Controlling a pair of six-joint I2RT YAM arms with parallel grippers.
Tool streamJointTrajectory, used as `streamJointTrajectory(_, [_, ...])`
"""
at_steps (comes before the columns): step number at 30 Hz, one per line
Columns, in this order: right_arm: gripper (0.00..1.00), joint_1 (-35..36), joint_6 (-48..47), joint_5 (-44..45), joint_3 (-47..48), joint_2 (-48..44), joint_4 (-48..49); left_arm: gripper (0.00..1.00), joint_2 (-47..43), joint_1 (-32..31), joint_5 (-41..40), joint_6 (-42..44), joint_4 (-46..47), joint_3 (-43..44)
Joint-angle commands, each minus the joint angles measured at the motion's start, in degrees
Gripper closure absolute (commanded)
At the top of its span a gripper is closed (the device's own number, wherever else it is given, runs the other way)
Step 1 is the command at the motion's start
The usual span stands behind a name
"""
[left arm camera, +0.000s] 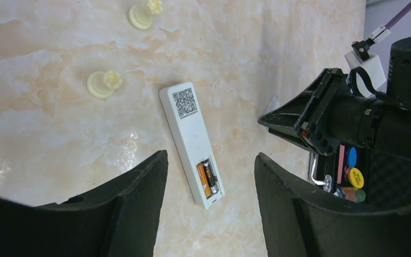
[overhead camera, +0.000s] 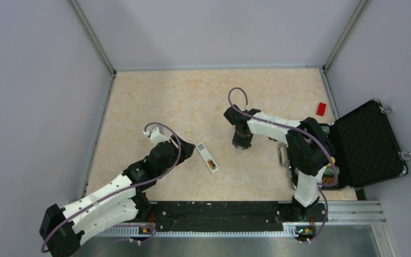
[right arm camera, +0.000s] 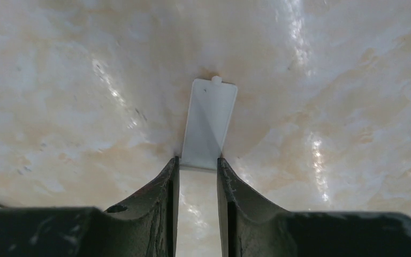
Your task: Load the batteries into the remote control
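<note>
The white remote control [overhead camera: 207, 157] lies back-up on the table, its recess open. The two batteries [left arm camera: 207, 178], black and copper-orange, lie side by side inside the recess at the remote's [left arm camera: 187, 123] near end. My left gripper [left arm camera: 210, 155] is open and empty, hovering well above the table beside the remote's far end. My right gripper [overhead camera: 242, 143] stands further right, tips down at the table. In the right wrist view the right gripper [right arm camera: 198, 159] is shut on the near edge of a small white battery cover [right arm camera: 210, 123] that lies flat on the table.
An open black case [overhead camera: 366, 142] with small coloured items stands at the right edge. A red piece [overhead camera: 321, 108] lies behind it. Two cream lumps [left arm camera: 103, 84] [left arm camera: 143, 13] lie left of the remote. Walls close three sides.
</note>
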Motion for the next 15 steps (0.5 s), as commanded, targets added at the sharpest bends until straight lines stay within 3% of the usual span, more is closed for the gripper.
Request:
streamJointTrajectory(1, [0.76,0.82,-4.97,-4.70,-6.18,-5.06,-1.33,0.35,2.49,-0.03,3.67,1.88,5.56,0.90])
streamJointTrajectory(15, [0.75,0.90,-11.75,-12.01,-11.25,-18.00,4.52,0.35,15.31,0.91,15.81,2.87,11.14,6.89])
